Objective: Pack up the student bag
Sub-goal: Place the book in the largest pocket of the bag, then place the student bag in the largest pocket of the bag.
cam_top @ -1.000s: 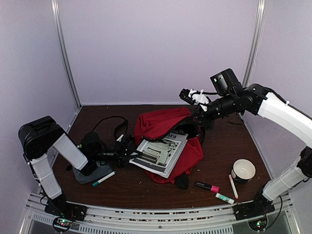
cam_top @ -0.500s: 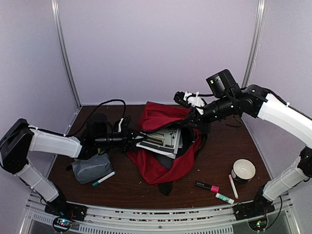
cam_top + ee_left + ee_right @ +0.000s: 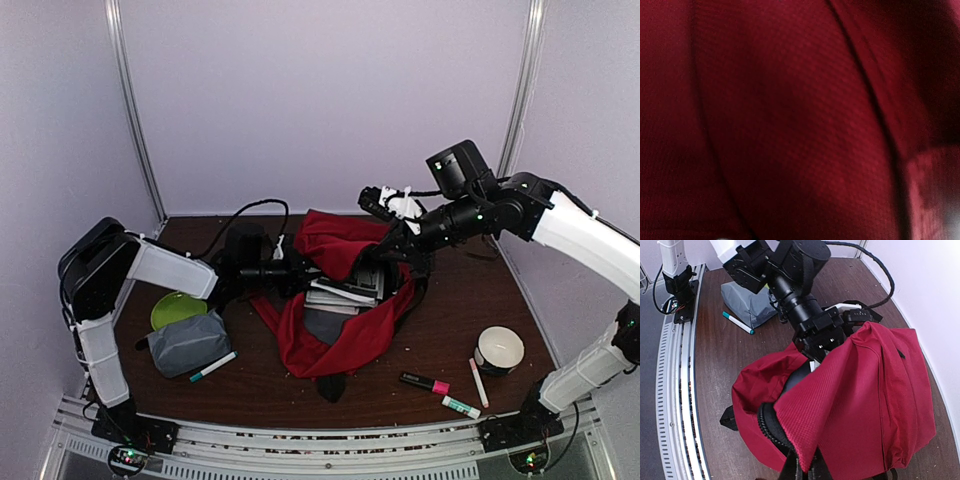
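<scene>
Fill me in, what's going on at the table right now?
The right gripper is shut on the zipper edge of the red backpack, lifting its flap so the mouth gapes. The left gripper is at that mouth, gripping a printed booklet that sits partly inside the bag. Out on the table lie a grey zip pouch, a green dish, a teal-capped marker, a pink highlighter and a white cup.

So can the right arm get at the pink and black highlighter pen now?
Probably not: the right tool is shut on the raised flap of the large red fabric backpack. Nothing covers the pink and black highlighter pen, so letting go should free the way.
</scene>
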Robot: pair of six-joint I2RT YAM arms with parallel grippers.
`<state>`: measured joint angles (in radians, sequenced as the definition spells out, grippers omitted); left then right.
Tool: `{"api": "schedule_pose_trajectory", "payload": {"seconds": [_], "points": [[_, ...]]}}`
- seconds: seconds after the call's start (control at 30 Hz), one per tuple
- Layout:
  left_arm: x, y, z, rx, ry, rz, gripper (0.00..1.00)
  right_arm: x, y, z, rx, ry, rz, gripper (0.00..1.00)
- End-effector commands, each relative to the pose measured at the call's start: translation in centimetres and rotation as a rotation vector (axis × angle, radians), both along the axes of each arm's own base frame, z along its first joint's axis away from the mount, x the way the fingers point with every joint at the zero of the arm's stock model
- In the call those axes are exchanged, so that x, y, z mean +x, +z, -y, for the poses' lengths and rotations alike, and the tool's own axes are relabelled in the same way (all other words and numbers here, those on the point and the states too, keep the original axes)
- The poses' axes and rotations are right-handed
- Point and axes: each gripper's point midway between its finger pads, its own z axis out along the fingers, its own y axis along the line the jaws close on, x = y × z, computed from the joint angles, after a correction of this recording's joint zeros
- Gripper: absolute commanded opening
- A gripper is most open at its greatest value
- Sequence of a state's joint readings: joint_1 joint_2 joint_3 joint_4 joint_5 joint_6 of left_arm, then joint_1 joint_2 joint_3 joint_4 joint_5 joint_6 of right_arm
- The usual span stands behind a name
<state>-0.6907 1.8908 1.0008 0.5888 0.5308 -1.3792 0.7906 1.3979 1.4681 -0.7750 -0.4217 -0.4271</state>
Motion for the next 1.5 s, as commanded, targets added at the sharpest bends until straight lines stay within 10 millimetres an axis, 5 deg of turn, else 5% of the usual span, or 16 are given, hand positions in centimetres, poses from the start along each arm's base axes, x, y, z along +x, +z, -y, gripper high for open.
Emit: {"api": "schedule_pose_trajectory", "payload": {"seconds": [0.0,0.13,0.33,0.47,0.73,0.9,1.03,1.17,1.33,1.47], "points": [[3.1,0.3,0.6,0.021,0.033,0.068,0.1,-2.4,2.4,-0.1,0.063,0.092,0.032,0.0],[4.7,-0.7,0.6,0.092,0.053,0.069,0.13,-2.6,2.4,0.1,0.06,0.099,0.041,0.0],[4.8,-0.6,0.1,0.186,0.044,0.098,0.45,-1.6,1.4,0.5,0.036,0.053,0.056,0.0],[3.7,1.4,-1.1,0.219,0.045,0.133,0.59,-0.5,0.7,0.6,0.032,0.01,0.049,0.0],[-1.2,3.2,-5.2,0.337,0.033,0.147,0.69,1.2,0.3,0.5,0.033,-0.029,0.038,0.0],[-5.8,1.3,-10.2,0.474,0.049,0.083,0.72,1.5,-0.6,0.1,0.018,-0.02,0.025,0.0],[-8.7,1.3,-17.2,0.673,0.172,0.099,0.79,0.6,-2.8,-0.5,-0.014,0.038,-0.013,0.0],[-11.4,1.5,-23.0,0.818,0.256,0.09,0.82,-1.5,-7.2,-1.5,-0.095,0.134,-0.072,0.0],[-14.2,-1.4,-27.9,0.917,0.267,-0.026,0.82,-3.7,-12.4,-3.3,-0.189,0.215,-0.133,0.0],[-15.5,-1.8,-31.7,0.924,0.409,-0.113,0.85,-5.2,-15.4,-4.0,-0.241,0.258,-0.203,0.15]]}}
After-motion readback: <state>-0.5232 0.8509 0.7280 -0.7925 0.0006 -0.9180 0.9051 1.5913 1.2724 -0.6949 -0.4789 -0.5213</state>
